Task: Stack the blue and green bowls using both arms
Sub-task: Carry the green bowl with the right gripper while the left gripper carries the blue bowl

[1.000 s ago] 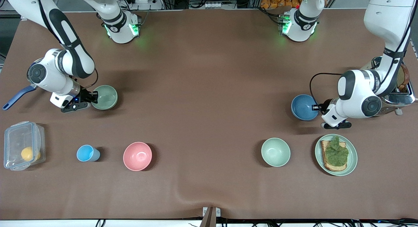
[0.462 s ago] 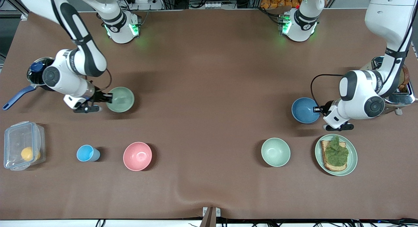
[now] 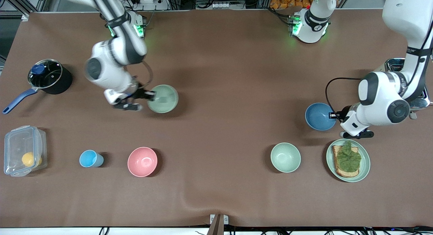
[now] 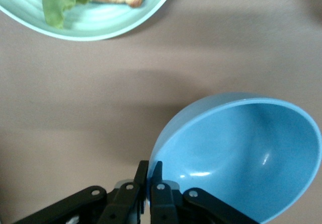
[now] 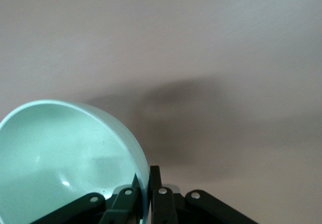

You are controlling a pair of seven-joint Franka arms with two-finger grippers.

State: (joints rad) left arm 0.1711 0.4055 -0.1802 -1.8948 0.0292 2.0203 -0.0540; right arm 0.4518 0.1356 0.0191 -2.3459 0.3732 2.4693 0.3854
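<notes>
currently, by line:

risk, green bowl: the round matte sage-green bowl (image 3: 163, 98) is held only by a thin pinch on its rim, so a quick swing or a knock could make it pivot or slip out of the right gripper (image 3: 149, 95).
risk, blue bowl: the round matte medium-blue bowl (image 3: 320, 116) is held the same way and looks tilted in the left wrist view, so it may swing, or come down off-centre at the stacking.
risk, neighbours: the flat pale-green plate with toast and lettuce (image 3: 364, 162) lies just beside the left arm's hand; a low pass could clip it. the paler mint-green bowl (image 3: 285, 157) is near too and must not be taken for the task's bowl.
right arm pose: it reaches from its base down toward the table's middle, wrist bent low, hand level with the bowl's rim.
right jaws: closed tight on the green bowl's rim (image 5: 143, 181), wall between the fingers.
left arm pose: elbow folded by the metal toaster (image 3: 418, 99), wrist low, left gripper (image 3: 335, 115) pointing toward the table's centre.
left jaws: shut on the blue bowl's rim (image 4: 151, 176).
where the bowls are: well apart, green bowl nearer the right arm's end, blue bowl at the left arm's end; stacking not yet done.
</notes>
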